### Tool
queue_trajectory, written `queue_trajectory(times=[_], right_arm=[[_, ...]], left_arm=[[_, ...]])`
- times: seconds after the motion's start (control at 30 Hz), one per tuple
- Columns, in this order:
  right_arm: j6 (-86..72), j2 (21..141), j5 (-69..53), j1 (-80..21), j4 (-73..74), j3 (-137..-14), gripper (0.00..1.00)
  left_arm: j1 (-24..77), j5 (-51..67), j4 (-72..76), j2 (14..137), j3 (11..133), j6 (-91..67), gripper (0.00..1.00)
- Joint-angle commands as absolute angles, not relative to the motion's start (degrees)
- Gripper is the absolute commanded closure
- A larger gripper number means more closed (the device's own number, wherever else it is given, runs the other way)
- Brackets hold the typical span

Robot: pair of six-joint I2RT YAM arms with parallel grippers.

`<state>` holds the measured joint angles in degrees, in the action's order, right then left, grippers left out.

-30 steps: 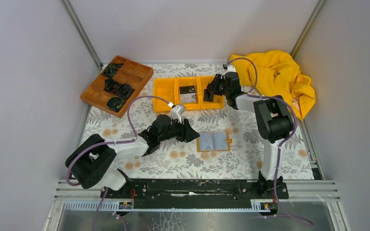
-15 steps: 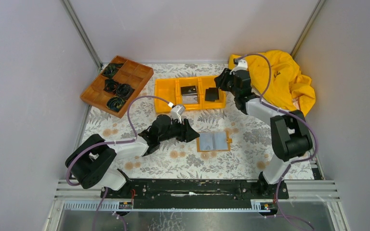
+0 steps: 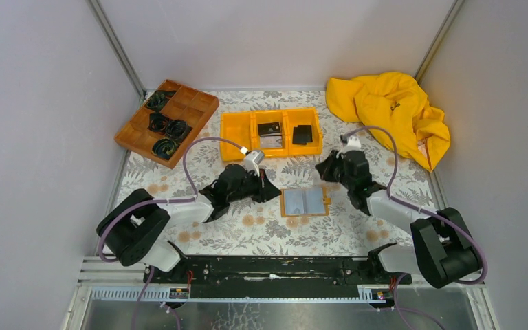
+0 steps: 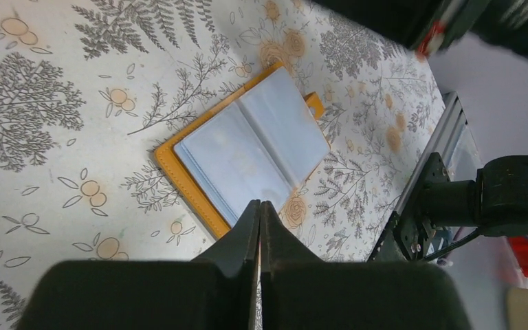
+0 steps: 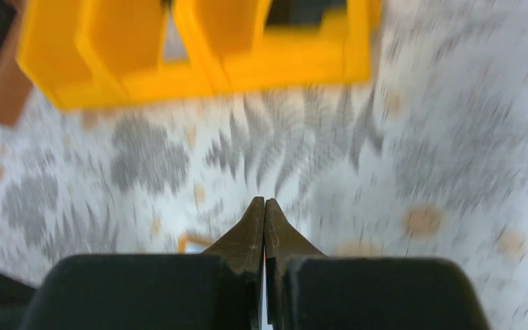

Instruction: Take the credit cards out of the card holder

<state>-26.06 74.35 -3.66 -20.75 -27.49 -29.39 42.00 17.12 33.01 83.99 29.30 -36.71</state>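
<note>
Well, I had both clenched empty: left gripper [image 3: 277, 192] just beside the open card holder [image 3: 305, 202], right gripper [image 3: 321, 170] near its far corner.

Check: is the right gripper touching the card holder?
Apart. The top view shows patterned tablecloth between the shut right gripper and the open card holder; the blurred right wrist view agrees.

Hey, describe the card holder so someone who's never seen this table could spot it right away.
On the floral tablecloth, look on the near side of the yellow-orange bin. The card holder lies open and flat there. Unlike the bin and the brown wooden tray, it is a thin rectangle with an orange border around two pale grey-blue pockets.
</note>
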Motion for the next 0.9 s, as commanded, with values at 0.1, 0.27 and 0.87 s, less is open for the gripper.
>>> queue_trajectory(times=[0.1,0.27,0.87], right_arm=[[-25.4,67.5,-5.8,-29.9,-21.8,-27.7,0.95],[-24.2,65.3,1.3,-30.2,-18.6,-23.2,0.56],[-27.5,67.9,14.2,-30.1,-12.8,-23.5,1.00]], left_arm=[[41.8,23.3,37.3,88.5,31.6,-36.6,1.00],[42.0,23.4,36.6,92.3,33.1,-37.4,0.95],[42.1,20.3,29.0,100.4,38.5,-38.1,0.84]])
